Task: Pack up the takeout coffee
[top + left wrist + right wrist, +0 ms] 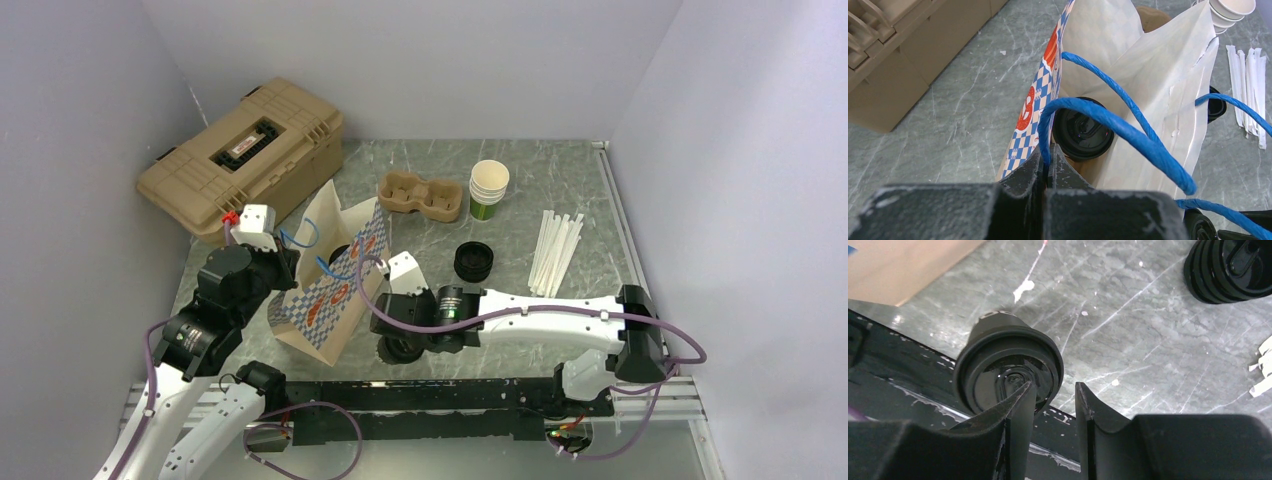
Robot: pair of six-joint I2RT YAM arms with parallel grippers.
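Note:
A blue-and-white checked paper bag stands open at left centre. One takeout coffee, a cup with a black lid, sits upright inside it. My left gripper is shut on the bag's blue handle and holds it up at the bag's left side. A second takeout coffee stands on the table by the near edge. My right gripper is open just above and beside it. Its left finger overlaps the lid, and the cup is not between the jaws.
A tan toolbox is at the back left. A cardboard cup carrier, a stack of lidless cups, a stack of black lids and paper-wrapped straws lie behind and to the right. A black rail runs along the near edge.

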